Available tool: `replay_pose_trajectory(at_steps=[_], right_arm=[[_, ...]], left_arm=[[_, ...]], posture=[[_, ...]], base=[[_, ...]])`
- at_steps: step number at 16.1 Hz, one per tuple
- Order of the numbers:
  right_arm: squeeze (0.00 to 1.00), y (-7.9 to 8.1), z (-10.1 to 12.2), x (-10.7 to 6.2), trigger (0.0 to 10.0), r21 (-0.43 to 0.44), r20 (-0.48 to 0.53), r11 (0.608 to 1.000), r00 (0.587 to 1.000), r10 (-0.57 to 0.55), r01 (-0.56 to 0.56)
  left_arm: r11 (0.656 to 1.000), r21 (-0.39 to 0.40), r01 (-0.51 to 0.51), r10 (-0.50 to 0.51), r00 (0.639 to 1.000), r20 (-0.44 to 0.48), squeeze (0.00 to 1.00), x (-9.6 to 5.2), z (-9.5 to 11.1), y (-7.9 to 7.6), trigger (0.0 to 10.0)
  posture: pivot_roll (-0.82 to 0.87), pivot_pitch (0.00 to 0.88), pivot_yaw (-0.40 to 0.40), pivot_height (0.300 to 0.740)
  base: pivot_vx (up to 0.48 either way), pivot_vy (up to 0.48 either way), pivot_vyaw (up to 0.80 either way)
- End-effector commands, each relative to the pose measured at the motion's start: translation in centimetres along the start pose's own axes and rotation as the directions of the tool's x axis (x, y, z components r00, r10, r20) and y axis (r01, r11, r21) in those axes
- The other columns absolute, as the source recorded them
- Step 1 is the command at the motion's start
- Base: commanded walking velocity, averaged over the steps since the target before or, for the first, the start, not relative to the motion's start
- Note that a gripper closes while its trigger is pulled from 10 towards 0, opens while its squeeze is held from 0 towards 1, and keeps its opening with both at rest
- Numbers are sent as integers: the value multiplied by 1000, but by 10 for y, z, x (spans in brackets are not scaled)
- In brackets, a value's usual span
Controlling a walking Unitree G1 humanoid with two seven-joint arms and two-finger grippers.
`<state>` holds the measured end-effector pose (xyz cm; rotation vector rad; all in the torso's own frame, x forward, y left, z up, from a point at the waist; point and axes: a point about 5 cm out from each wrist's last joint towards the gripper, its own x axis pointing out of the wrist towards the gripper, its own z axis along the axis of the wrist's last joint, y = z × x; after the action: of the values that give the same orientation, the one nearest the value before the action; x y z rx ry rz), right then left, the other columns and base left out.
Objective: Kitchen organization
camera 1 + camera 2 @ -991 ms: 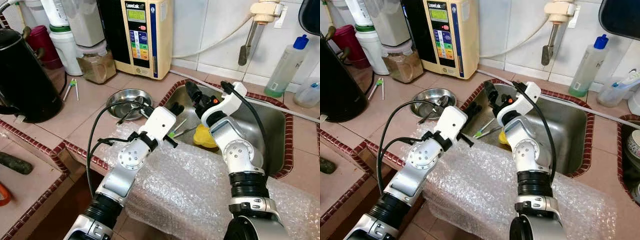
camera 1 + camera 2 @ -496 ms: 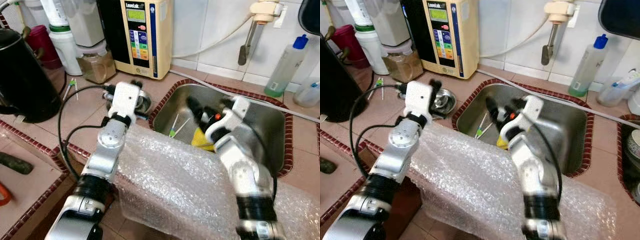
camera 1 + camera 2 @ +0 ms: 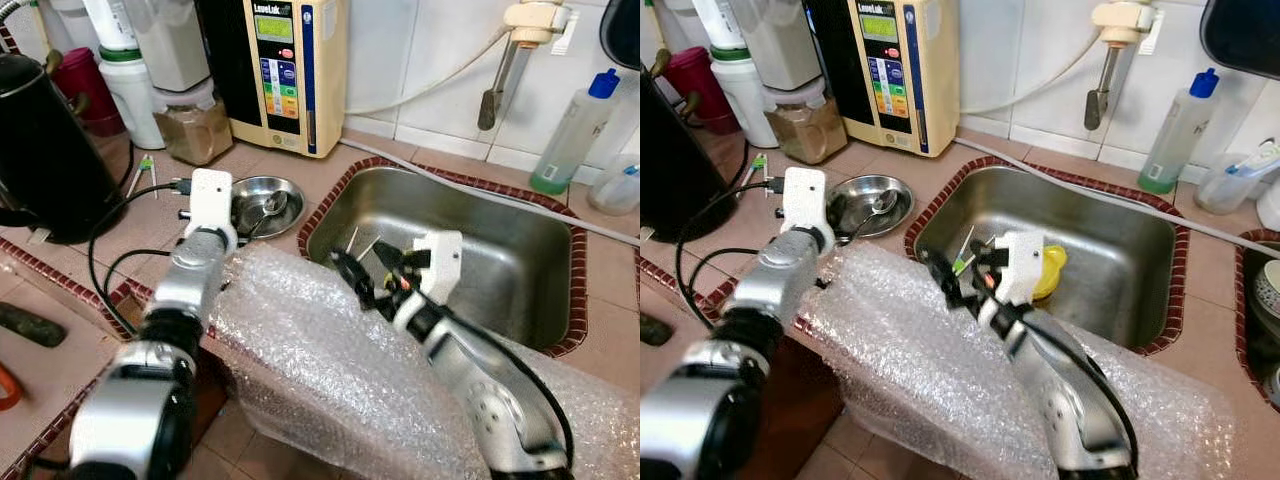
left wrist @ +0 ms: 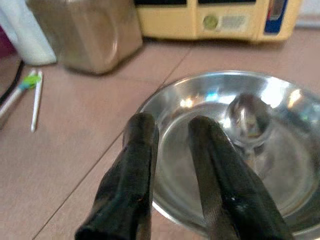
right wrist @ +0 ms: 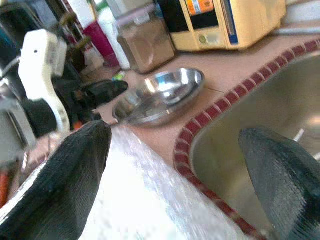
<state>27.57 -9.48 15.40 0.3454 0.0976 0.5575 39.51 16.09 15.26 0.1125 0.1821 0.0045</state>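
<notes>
Here the left gripper (image 4: 170, 150), fingers slightly parted and empty, hovers at the near rim of the shallow round steel bowl (image 3: 262, 196) left of the sink (image 3: 520, 250); it should straddle that rim, clear of the spoon (image 4: 248, 119). The right gripper (image 3: 364, 270), spread wide, holds nothing.

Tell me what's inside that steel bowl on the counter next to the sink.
A metal spoon lies in the steel bowl, its scoop resting inside. The left gripper hovers at the bowl's near rim, and its fingers cover part of the bowl's floor, so anything there can't be seen.
</notes>
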Motion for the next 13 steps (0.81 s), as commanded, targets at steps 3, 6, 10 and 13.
replay_pose_trajectory(at_steps=[3,6,10,13], right_arm=[[0,8,1,-1,10000,-23,5,1000,1000,10,-9],[0,11,0,-2,10000,-33,4,999,1000,10,-10],[0,13,-2,-1,10000,-44,0,999,1000,4,-4],[0,11,-2,-1,10000,-49,2,999,1000,-6,6]], left_arm=[[997,-24,78,-79,993,-90,0,4,-1,-3,10000],[994,-12,108,-109,987,-116,0,6,-1,-3,10000],[988,-37,150,-154,968,-198,0,5,-9,-5,0],[988,-38,150,-154,965,-213,0,5,-11,-2,0]], posture=[[-48,41,82,740],[-48,39,90,740],[-45,31,99,740],[-43,29,99,740]], base=[[0,0,0],[0,0,0],[0,0,0],[0,0,0]])
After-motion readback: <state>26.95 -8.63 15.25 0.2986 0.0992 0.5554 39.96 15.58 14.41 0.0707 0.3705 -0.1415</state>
